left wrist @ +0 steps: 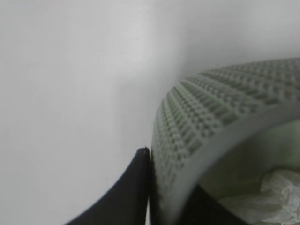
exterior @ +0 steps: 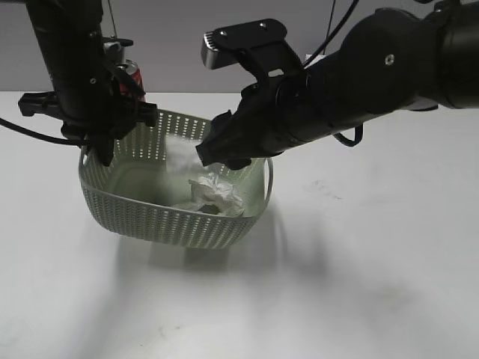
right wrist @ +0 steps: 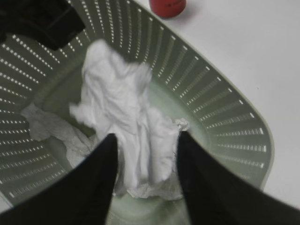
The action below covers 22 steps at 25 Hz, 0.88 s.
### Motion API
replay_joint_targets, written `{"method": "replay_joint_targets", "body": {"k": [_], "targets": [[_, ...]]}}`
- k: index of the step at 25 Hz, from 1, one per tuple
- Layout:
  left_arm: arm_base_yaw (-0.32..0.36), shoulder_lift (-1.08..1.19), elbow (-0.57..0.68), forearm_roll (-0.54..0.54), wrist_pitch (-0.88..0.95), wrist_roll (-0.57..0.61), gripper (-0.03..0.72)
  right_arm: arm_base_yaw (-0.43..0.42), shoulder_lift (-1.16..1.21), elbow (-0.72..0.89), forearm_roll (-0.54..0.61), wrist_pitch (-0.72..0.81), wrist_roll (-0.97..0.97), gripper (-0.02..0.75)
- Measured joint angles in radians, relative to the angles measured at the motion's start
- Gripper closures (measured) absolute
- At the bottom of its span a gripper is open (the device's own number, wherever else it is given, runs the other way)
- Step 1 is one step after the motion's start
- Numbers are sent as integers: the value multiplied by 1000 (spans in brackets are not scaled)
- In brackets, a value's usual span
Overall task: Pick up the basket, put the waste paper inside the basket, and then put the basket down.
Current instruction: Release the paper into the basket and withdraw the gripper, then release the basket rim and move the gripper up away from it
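The sage-green basket (exterior: 172, 224) hangs tilted just above the white table, with its shadow below it. My left gripper (exterior: 101, 149) is shut on its left rim; in the left wrist view one finger lies on each side of the slotted wall (left wrist: 211, 108), with the jaws (left wrist: 161, 187) clamped on it. My right gripper (exterior: 213, 153) is over the basket's inside with its fingers (right wrist: 144, 154) spread apart. A crumpled white waste paper (right wrist: 122, 108) lies blurred between and beyond them, loose from the right finger. It shows blurred in the exterior view (exterior: 182, 157). More waste paper (exterior: 217, 196) lies on the basket floor.
A red can (exterior: 133, 75) stands behind the basket at the back left, partly hidden by the left arm; it also shows in the right wrist view (right wrist: 167, 5). The white table (exterior: 374, 262) stretches to the right and front. The right arm spans the upper right.
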Motion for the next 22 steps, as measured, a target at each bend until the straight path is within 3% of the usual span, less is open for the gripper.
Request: {"method": "replay_joint_targets", "body": {"k": [2,4,7,10,14,17,22], "targets": [[0,0,0,0,0,0,634,-8,7,-39,-40,69,4,207],[0,0,0,-10,0,0,634,-27,-4,-81,-119,159,37,128],[0,0,0,-32,-2,0,634,-98,-39,-129,-288,291,113,116],[0,0,0,-43,-58,0,634,-238,-67,-147,-366,388,148,114],[0,0,0,-57,-198,0,634,-448,-74,-149,-390,529,159,141],[0,1,0,-133,-216,0,634,-574,-79,-147,-393,653,159,166],[0,1,0,-215,-246,8,634,-662,-184,-100,-393,698,157,175]]}}
